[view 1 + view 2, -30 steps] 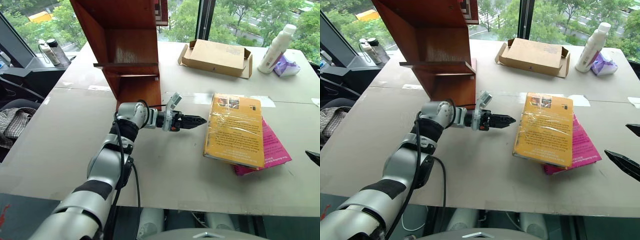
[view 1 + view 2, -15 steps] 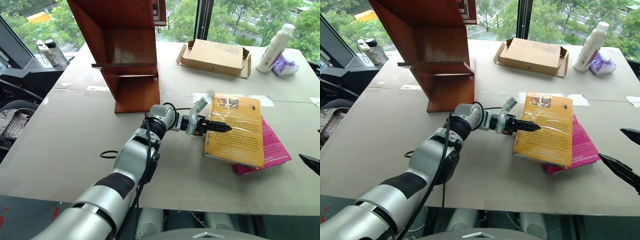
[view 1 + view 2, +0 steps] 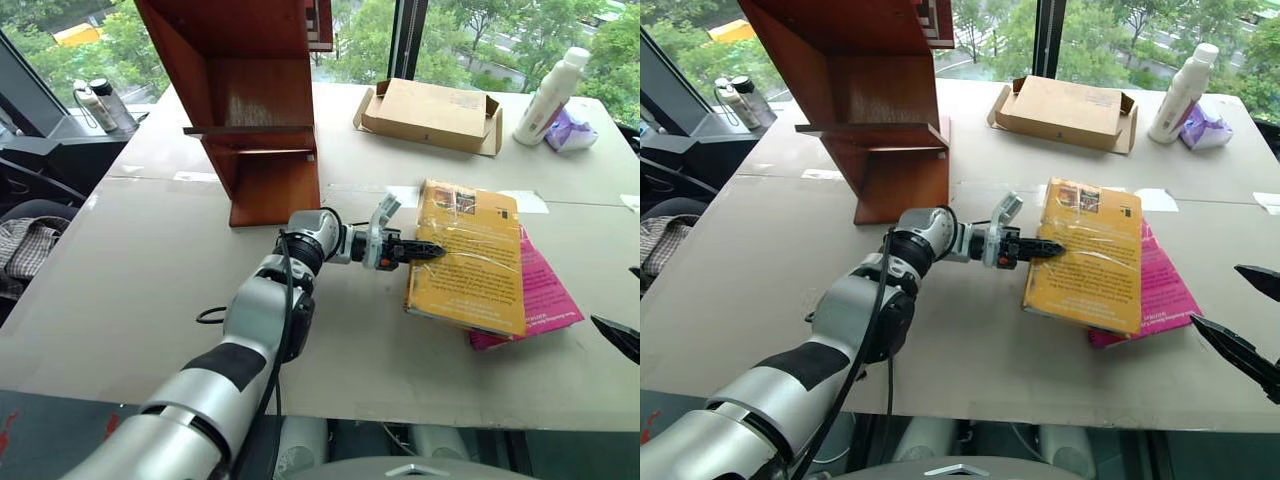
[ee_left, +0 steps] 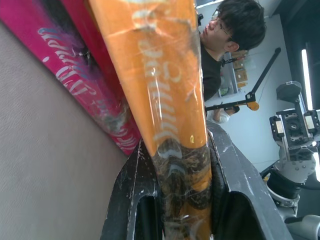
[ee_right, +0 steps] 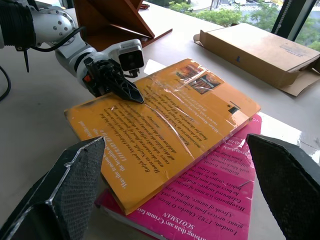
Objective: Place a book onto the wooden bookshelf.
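left gripper (image 3: 428,248) was clamped on the book (image 3: 470,260) at its spine edge, one finger over the cover, one under; left wrist view had both fingers (image 4: 131,192) pinching the yellow spine. book lay on the table (image 3: 120,260), partly on top of a pink book (image 3: 548,295), w/ its spine side nearest the left arm. book sat to the right of the bookshelf (image 3: 255,100), apart from it, not on it yet. shelf stood upright on the table's far left part. right gripper (image 5: 175,185) hung near the book's right side w/ fingers spread wide, holding nothing, not touching either book. cardboard box (image 3: 432,115) lay beyond the books, white bottle (image 3: 548,95) at far right. a person (image 4: 225,45) showed in the left wrist view behind the books.
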`<state>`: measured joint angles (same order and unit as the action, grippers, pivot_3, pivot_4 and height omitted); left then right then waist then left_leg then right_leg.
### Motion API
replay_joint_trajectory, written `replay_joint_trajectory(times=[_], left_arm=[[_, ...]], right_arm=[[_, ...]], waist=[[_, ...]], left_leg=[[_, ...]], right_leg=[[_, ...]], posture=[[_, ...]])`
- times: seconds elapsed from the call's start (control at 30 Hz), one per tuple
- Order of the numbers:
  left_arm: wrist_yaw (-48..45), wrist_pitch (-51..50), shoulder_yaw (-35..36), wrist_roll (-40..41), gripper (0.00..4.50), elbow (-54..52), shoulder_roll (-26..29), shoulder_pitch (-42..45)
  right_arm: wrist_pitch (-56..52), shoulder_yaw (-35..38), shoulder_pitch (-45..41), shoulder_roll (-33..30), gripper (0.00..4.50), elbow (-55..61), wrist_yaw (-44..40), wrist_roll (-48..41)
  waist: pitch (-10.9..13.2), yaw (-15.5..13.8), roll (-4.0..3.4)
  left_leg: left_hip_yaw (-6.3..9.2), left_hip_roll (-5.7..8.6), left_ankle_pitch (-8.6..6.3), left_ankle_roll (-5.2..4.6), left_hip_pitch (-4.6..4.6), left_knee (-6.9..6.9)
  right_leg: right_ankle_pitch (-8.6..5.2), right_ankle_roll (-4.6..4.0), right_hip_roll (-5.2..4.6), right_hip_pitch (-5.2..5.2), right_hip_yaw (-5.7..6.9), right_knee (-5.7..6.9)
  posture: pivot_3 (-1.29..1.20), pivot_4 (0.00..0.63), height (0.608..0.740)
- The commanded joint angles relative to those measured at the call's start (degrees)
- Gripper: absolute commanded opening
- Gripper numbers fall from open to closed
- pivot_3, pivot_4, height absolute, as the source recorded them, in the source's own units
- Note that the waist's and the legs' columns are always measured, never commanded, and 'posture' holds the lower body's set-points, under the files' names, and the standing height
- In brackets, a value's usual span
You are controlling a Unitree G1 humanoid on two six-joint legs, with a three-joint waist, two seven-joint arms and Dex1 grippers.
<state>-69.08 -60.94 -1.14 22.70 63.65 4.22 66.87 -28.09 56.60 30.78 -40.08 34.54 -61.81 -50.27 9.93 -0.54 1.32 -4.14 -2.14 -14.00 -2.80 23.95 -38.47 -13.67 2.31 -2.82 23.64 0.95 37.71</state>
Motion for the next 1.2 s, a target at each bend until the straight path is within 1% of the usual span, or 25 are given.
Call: replay_joint_trajectory(times=[0.03, 0.07, 0.1, 0.17, 0.27, 0.33, 0.43, 0.47, 0.53, 0.6, 0.67, 0.73, 0.8, 0.87, 1.0, 1.07, 1.2], left_arm=[[-2.73, -4.98, -0.04, 2.89, 0.45, -13.29, 3.62, -0.97], [-2.88, -6.15, -0.80, 3.38, 0.45, -18.26, 4.79, -2.26], [-2.36, -7.48, -1.30, 4.44, 0.45, -26.18, 6.39, -4.09], [-0.98, -8.78, -2.01, 6.07, 0.45, -38.53, 9.06, -7.32], [0.10, -5.00, -5.60, 5.41, 0.45, -60.37, 16.94, -14.28], [0.85, -3.29, -6.03, 5.31, 0.45, -68.20, 20.98, -17.35], [0.50, 3.39, -3.35, 4.73, 0.45, -79.74, 29.41, -23.21], [0.57, 4.65, -2.55, 5.06, 0.45, -81.56, 30.99, -24.30], [1.69, 7.16, 1.42, 5.96, 0.45, -85.52, 33.29, -25.95], [2.03, 13.38, 4.03, 3.63, 0.45, -90.59, 37.37, -28.87], [2.15, 18.54, 5.25, 1.23, 0.45, -93.02, 41.18, -31.60], [3.58, 21.02, 6.58, 0.25, 0.45, -93.58, 43.88, -32.96], [5.06, 23.52, 9.06, -0.25, 0.45, -94.57, 46.17, -33.41], [5.91, 27.53, 11.60, -1.78, 0.45, -94.84, 48.58, -33.60], [6.63, 36.41, 15.45, -3.66, 0.45, -92.68, 51.43, -33.25], [6.64, 38.25, 17.54, -2.61, 0.45, -92.35, 52.46, -32.09], [7.89, 38.45, 19.72, -0.83, 0.45, -92.26, 54.62, -28.71]], right_arm=[[1.35, -0.68, -2.68, -1.98, 4.50, -3.22, 0.66, -0.23], [1.70, -1.16, -3.72, -2.24, 4.50, -4.34, 0.73, -0.01], [2.04, -1.75, -5.41, -2.92, 4.50, -6.63, 0.51, 0.11], [2.51, -2.70, -8.02, -3.85, 4.50, -9.90, 0.34, 0.26], [4.42, -5.73, -13.52, -5.69, 4.50, -16.26, -0.83, 1.78], [5.41, -7.49, -15.78, -6.41, 4.50, -18.39, -1.55, 2.73], [6.68, -9.64, -20.57, -7.96, 4.50, -21.67, -2.74, 2.98], [7.00, -10.08, -21.53, -8.20, 4.50, -22.35, -2.95, 3.21], [7.26, -11.49, -24.41, -8.84, 4.50, -24.06, -3.56, 2.86], [7.46, -13.10, -28.71, -9.76, 4.50, -27.11, -5.09, 1.98], [7.43, -14.55, -32.23, -10.25, 4.50, -29.07, -6.14, 1.50], [7.05, -15.60, -35.04, -10.68, 4.50, -30.38, -7.53, 0.86], [6.43, -16.30, -38.60, -10.97, 4.50, -31.08, -8.83, -0.89], [5.92, -17.15, -41.86, -11.38, 4.50, -31.27, -10.19, -2.44], [5.05, -18.63, -46.07, -11.97, 4.50, -31.92, -11.76, -3.78], [4.70, -19.65, -47.70, -12.24, 4.50, -32.22, -12.37, -4.09], [3.72, -21.39, -50.47, -12.07, 4.50, -32.23, -13.01, -4.81]], waist=[[0.01, 0.09, -0.01], [0.01, 0.11, -0.01], [0.00, 0.13, -0.02], [0.01, 0.37, -0.04], [-0.01, 0.15, -0.10], [-0.02, 0.29, -0.15], [-0.02, 0.14, -0.22], [-0.01, 0.20, -0.24], [0.00, -0.27, -0.22], [0.01, -0.28, -0.20], [0.05, 0.38, -0.16], [0.05, 0.36, -0.15], [0.07, 0.02, -0.16], [0.08, -0.17, -0.16], [0.08, -0.32, -0.16], [0.09, -0.28, -0.16], [0.09, -0.19, -0.15]], left_leg=[[-0.01, -0.01, 0.00, 0.00, 0.01, 0.00], [0.00, -0.01, 0.00, 0.00, 0.01, 0.00], [-0.01, -0.02, 0.00, 0.00, 0.00, 0.01], [-0.04, -0.04, 0.00, 0.01, -0.01, 0.07], [-0.02, -0.04, 0.01, 0.02, -0.01, 0.07], [-0.04, -0.04, 0.01, 0.03, -0.06, 0.08], [-0.07, -0.04, 0.02, 0.02, -0.12, 0.09], [-0.05, -0.04, 0.02, 0.02, -0.12, 0.07], [-0.05, -0.04, 0.02, 0.02, -0.16, 0.04], [-0.03, -0.01, 0.03, 0.01, -0.14, -0.02], [-0.18, -0.02, 0.02, 0.00, -0.18, -0.05], [-0.20, -0.02, 0.02, 0.01, -0.19, -0.02], [-0.15, -0.03, 0.02, 0.01, -0.17, 0.01], [-0.13, -0.05, 0.02, 0.01, -0.16, 0.01], [-0.16, -0.05, 0.02, 0.01, -0.15, 0.01], [-0.18, -0.05, 0.02, 0.00, -0.13, 0.00], [-0.21, -0.06, 0.02, 0.01, -0.12, 0.00]], right_leg=[[0.01, 0.00, 0.00, 0.01, -0.01, 0.00], [0.01, -0.01, -0.01, 0.01, 0.00, 0.01], [0.01, -0.01, -0.01, 0.01, -0.03, 0.00], [0.01, -0.02, -0.05, 0.02, -0.12, 0.01], [0.01, -0.02, -0.10, 0.01, -0.22, 0.02], [0.01, -0.03, -0.09, -0.01, -0.26, 0.02], [0.01, -0.04, -0.08, -0.03, -0.30, 0.08], [0.01, -0.04, -0.08, -0.03, -0.28, 0.10], [-0.01, -0.07, -0.08, -0.07, -0.27, 0.14], [-0.11, -0.24, -0.11, -0.10, -0.20, 0.14], [-0.10, -0.23, -0.07, -0.07, -0.22, 0.12], [-0.10, -0.22, -0.08, -0.07, -0.26, 0.10], [0.01, -0.03, -0.06, -0.07, -0.24, 0.09], [0.01, -0.03, -0.03, -0.06, -0.22, 0.10], [0.01, -0.02, -0.04, -0.08, -0.12, 0.04], [0.01, -0.02, -0.06, -0.08, -0.11, 0.01], [0.02, -0.01, -0.05, -0.07, -0.12, 0.01]], posture=[[0.00, 0.150, 0.733], [0.00, 0.150, 0.733], [0.00, 0.150, 0.733], [0.00, 0.150, 0.733], [0.00, 0.150, 0.733], [0.00, 0.150, 0.733], [0.00, 0.150, 0.733], [0.00, 0.150, 0.733], [0.00, 0.150, 0.733], [0.00, 0.150, 0.733], [0.00, 0.150, 0.733], [0.00, 0.150, 0.733], [0.00, 0.150, 0.733], [0.00, 0.150, 0.733], [0.00, 0.150, 0.733], [0.00, 0.150, 0.733], [0.00, 0.150, 0.733]])
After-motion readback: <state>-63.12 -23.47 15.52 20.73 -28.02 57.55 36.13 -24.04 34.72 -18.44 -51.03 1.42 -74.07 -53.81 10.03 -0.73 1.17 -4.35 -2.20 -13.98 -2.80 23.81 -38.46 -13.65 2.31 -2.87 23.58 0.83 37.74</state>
